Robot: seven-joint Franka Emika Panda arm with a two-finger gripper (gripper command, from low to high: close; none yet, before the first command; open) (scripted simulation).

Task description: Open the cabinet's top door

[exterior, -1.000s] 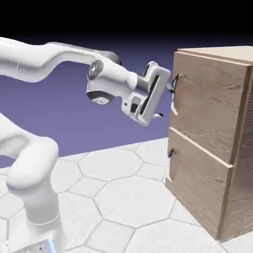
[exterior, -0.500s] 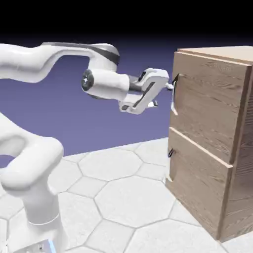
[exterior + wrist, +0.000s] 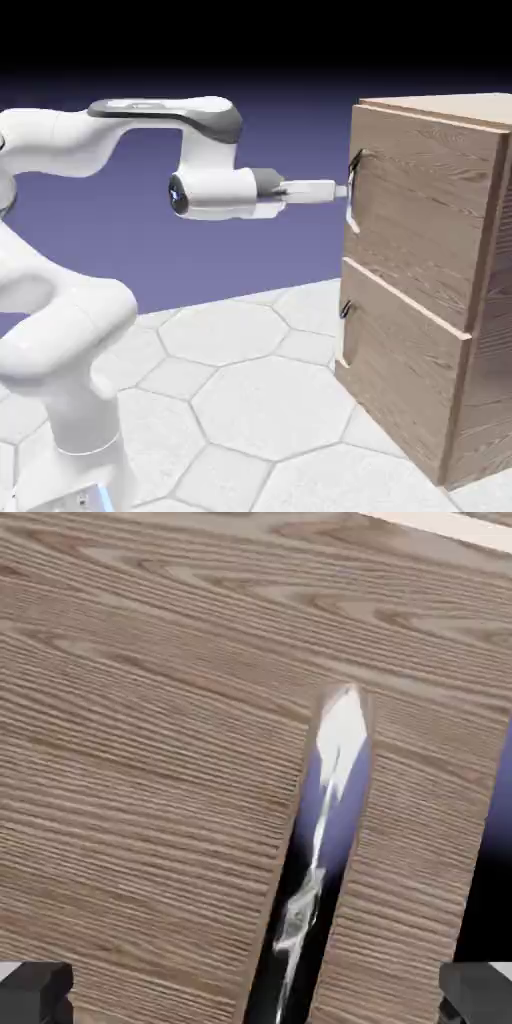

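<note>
The light wood cabinet [image 3: 487, 330] stands at the exterior view's right. Its top door [image 3: 425, 215] is closed, with a small dark curved handle [image 3: 352, 190] at its left edge. My gripper [image 3: 340, 190] points level at that handle, its tips just short of or touching it. In the hand view the shiny handle [image 3: 322, 857] runs slanted over the door's wood grain [image 3: 140, 762], a little right of the middle. Both grey fingertips [image 3: 35, 994] show far apart at the bottom corners, so my gripper [image 3: 255, 997] is open and holds nothing.
Below the top door is the lower panel [image 3: 400, 385] with its own dark handle [image 3: 346, 310]. The cabinet rests on a white tiled floor [image 3: 250, 390]. My arm's base [image 3: 70, 440] rises at the lower left.
The hand has rolled from a tilted, broadside pose to level and edge-on, and its tips have closed in on the top door's handle. The jaws stayed open.
</note>
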